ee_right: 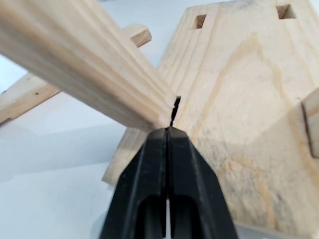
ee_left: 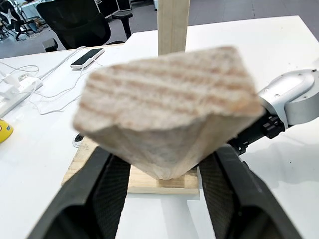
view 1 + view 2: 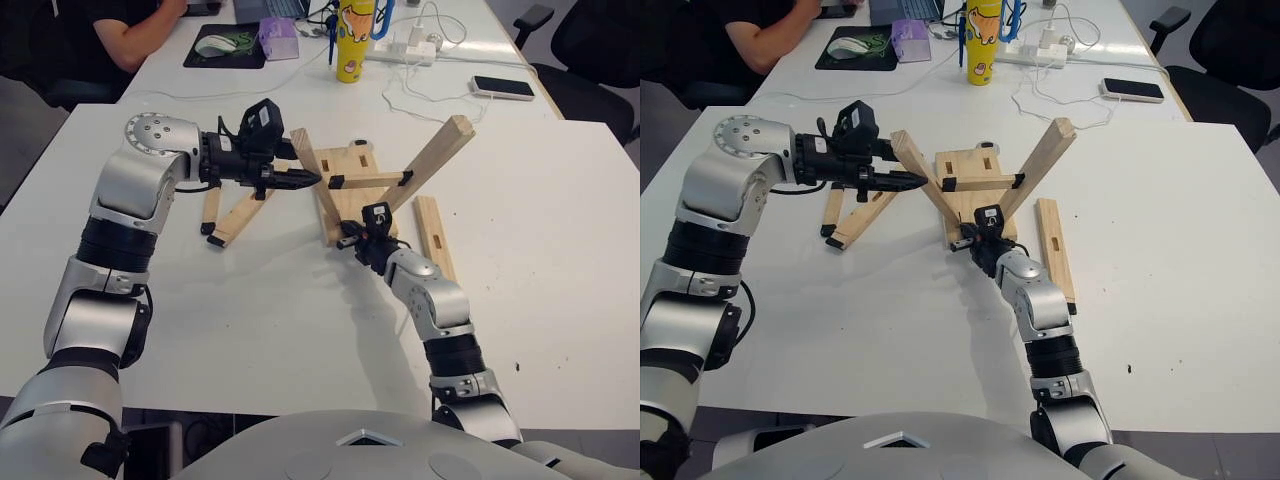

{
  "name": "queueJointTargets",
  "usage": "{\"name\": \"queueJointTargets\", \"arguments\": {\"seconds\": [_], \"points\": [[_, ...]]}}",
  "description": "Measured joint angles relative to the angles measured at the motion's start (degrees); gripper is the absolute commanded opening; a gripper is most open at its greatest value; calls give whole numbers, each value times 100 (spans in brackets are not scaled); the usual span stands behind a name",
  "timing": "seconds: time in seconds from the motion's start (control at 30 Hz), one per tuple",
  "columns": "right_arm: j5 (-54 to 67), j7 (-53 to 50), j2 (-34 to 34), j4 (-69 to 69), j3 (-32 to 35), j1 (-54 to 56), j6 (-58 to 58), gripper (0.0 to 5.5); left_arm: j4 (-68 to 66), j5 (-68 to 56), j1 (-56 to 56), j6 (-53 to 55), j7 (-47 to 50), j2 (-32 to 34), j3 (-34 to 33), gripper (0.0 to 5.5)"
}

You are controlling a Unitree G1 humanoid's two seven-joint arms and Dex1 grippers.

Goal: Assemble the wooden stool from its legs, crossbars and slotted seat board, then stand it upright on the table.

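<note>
Your right claw [image 1: 168, 134] sat nearest, closed on nothing, its tip touching the foot of the tilted leg [image 3: 308, 158] at the seat board [image 3: 355, 205] edge. From the left: loose legs [image 3: 238, 212] on the worktop [image 3: 250, 320], your left claw [image 3: 300, 180] gripping the tilted leg near its top, long axis leaning left off the board, a crossbar [image 3: 370, 181] fixed only to the second leg [image 3: 435, 155], a spare bar [image 3: 435, 235] lying flat; two board slots [image 1: 199, 21] stood empty

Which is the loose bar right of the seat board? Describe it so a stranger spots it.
On the white table, find the pale seat board, two legs rising from it in a V. On the board's right lies one wooden bar. Unlike the paired pieces left of the board, it lies alone, ungripped, with a dark slot.
</note>
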State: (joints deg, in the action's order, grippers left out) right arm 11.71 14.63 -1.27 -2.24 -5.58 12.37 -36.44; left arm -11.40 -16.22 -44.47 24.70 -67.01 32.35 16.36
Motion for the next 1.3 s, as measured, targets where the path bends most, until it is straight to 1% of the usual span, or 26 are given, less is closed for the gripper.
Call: {"name": "queueJointTargets", "arguments": {"seconds": [0.2,0.47,0.77,0.97,1.3], "points": [[7,117,-46,-211,-88,9,-18,0,-758,-157,-82,3,0,-286,-35,203],[9,248,-104,-269,-166,42,6,0,-1698,-260,-500,145,-223,-444,-175,203],[10,410,-162,-382,-167,121,66,0,-2294,80,-896,-721,-413,-523,280,203],[-15,450,-243,-459,-271,172,160,0,-2633,82,-978,-1055,-430,-605,330,203],[-2,468,-216,-519,-279,178,253,0,-2617,306,-1175,-1755,-394,-650,796,203]]}}
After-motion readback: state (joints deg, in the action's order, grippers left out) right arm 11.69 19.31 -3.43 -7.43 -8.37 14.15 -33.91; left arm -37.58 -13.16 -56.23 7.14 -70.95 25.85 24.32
